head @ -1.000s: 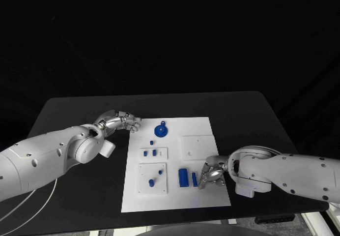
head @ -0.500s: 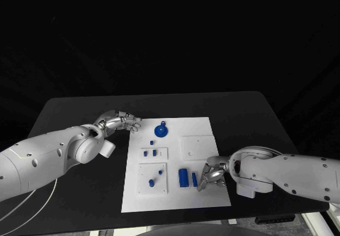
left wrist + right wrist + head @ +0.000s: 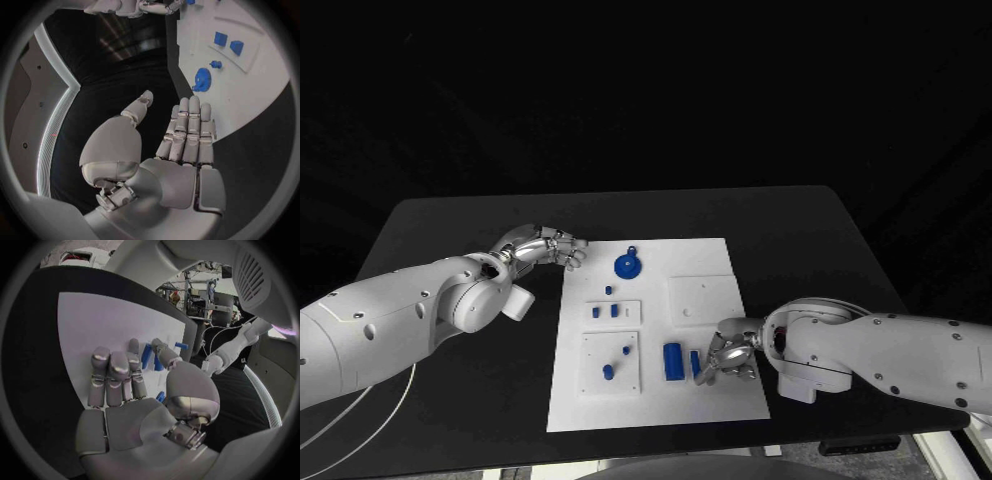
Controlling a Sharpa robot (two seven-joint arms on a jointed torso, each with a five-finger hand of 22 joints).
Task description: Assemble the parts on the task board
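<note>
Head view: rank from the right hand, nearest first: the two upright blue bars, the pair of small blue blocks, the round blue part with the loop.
1. Two upright blue bars: right beside the right hand, on its inner side, low on the task board.
2. Pair of small blue blocks: mid-board, toward the left arm.
3. Round blue part with the loop: near the board's far edge, close to the left hand.

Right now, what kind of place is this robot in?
Probably a robot lab or test room. A white task board with small blue parts lies on a black table, with dark surroundings, and metal racks and gear appear in the right wrist view.
</note>
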